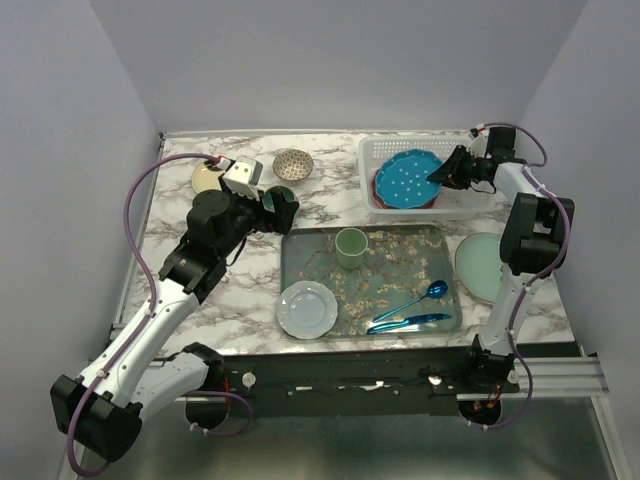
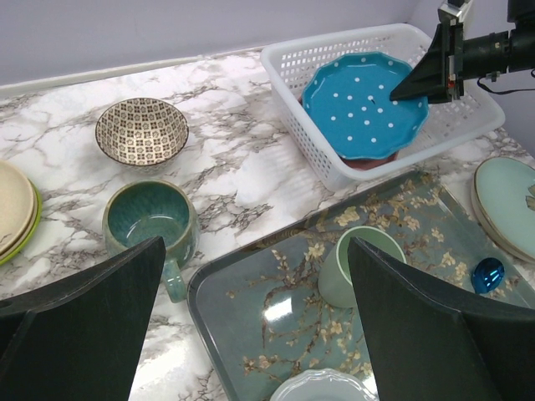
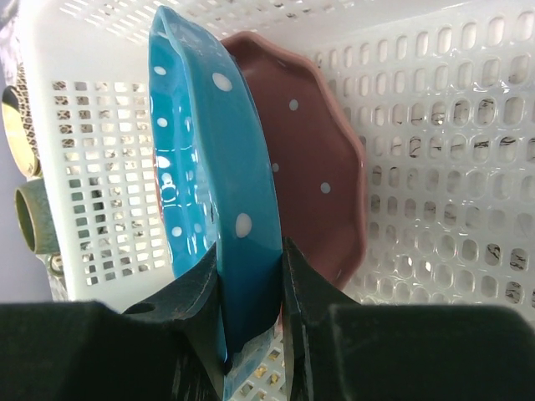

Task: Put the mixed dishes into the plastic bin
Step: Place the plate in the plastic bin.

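Top view, key relation: the teal dotted plate (image 1: 405,180) lies inside the white bin (image 1: 372,150), extending from the right gripper (image 1: 447,172) toward the middle of the table; the gripped rim is the one nearest the right arm.
Top view, right arm pose: it rises from its base, then the forearm reaches leftward over the bin's right end.
Top view, left arm pose: it stretches diagonally forward, with the left gripper (image 1: 280,205) over the marble just left of the grey tray (image 1: 300,290).
Left wrist view, hand state: the left gripper (image 2: 255,246) is spread wide, holding nothing.
Left wrist view, next candidates: the dark teal mug (image 2: 150,219) sits just below and left of the spread fingers (image 2: 92,326), upright, handle toward the camera; the patterned bowl (image 2: 141,131) is beyond it and the stacked plates (image 2: 12,209) are at the left edge. This arm is the nearer one to all three.
Left wrist view, bin: the dotted plate (image 2: 364,104) tilts, its low edge on the pink plate (image 2: 368,163).
Right wrist view, grip: the right gripper (image 3: 251,255) pinches the dotted plate's (image 3: 209,167) rim, one finger on each face.
Right wrist view, clearance: the pink plate (image 3: 309,167) lies just behind the dotted plate, with the bin's lattice (image 3: 451,167) all round. Judgement: releasing should settle the plate onto the pink one.
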{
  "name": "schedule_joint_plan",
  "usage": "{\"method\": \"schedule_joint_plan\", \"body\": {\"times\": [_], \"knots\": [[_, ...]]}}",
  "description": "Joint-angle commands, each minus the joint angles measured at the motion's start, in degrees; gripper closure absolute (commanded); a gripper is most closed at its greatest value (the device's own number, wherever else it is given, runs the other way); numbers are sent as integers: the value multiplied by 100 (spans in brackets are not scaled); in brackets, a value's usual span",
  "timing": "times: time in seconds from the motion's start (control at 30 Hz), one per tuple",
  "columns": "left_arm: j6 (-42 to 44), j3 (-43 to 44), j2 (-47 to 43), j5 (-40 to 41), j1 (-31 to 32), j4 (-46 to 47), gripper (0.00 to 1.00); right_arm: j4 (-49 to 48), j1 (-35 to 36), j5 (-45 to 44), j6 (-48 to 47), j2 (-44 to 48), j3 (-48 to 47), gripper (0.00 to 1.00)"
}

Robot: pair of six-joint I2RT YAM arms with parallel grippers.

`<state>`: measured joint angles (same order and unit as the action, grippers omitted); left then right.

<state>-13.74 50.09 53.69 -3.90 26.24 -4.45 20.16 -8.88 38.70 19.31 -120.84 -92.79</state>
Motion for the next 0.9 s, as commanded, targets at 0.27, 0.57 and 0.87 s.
{"method": "schedule_joint_plan", "body": {"times": [0.27,0.57,0.87], "knots": [[20,63,1,-146,-66,58,1,242,273,-108,-314,-133,-511,55],[20,72,-34,-164,-84,41,1,655,387,-661,-709,-186,-749,27],[11,72,-69,-181,-93,32,1,1139,624,-1443,-1245,-274,-1083,15]]}}
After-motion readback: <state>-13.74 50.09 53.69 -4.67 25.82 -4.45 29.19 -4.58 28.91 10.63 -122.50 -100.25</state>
